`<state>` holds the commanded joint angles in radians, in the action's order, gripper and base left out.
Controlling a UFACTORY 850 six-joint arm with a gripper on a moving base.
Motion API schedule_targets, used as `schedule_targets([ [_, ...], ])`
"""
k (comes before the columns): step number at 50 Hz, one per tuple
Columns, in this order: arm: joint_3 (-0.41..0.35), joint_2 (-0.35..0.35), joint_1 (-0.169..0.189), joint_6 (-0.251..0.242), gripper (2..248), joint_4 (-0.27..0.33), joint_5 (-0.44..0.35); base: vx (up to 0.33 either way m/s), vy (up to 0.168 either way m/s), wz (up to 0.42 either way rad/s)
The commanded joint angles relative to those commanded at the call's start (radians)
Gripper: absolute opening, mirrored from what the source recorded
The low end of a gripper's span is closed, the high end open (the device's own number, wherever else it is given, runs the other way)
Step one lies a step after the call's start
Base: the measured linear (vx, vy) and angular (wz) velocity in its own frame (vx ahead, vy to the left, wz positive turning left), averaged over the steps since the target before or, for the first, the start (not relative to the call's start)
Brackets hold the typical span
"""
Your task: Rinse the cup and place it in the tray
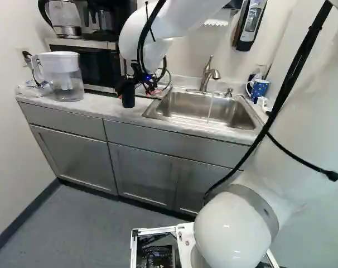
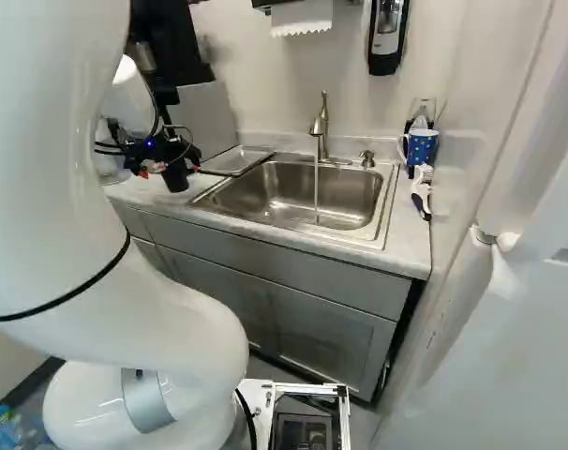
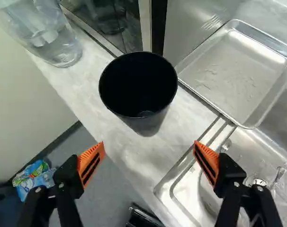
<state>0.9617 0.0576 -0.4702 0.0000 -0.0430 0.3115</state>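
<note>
My gripper (image 1: 140,82) hangs over the counter left of the sink. In the wrist view the gripper (image 3: 149,152) stands open, its orange pads wide apart with nothing gripped. Just ahead of the fingers, the black cup (image 3: 146,124) stands upright on the counter, its mouth facing the camera; in the left base view the cup (image 1: 128,96) is beside the gripper. A shallow metal tray (image 3: 228,71) lies beside the sink, past the cup. Water runs from the faucet (image 2: 320,127) into the sink (image 2: 391,192).
A water pitcher (image 1: 66,78) stands at the counter's left end, next to a microwave (image 1: 96,70). Right of the sink are a blue mug (image 2: 421,148) and a white brush (image 2: 422,192). A soap dispenser (image 2: 387,37) hangs on the wall.
</note>
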Motion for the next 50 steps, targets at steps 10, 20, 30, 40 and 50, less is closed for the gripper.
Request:
schedule_targets([
  [10,0.0,0.0,0.0,0.0,247,0.0,-0.004,0.0,0.0,0.0],
  [20,0.0,0.0,0.0,0.0,247,0.0,-0.028,0.0,0.0,0.0],
  [30,0.0,-0.001,0.0,0.0,247,0.0,-0.059,0.0,0.0,0.0],
  [40,-0.003,-0.017,0.0,0.0,247,0.0,-0.095,0.0,0.0,0.0],
  [50,-0.006,-0.037,0.0,0.0,247,0.0,-0.139,0.0,0.0,0.0],
])
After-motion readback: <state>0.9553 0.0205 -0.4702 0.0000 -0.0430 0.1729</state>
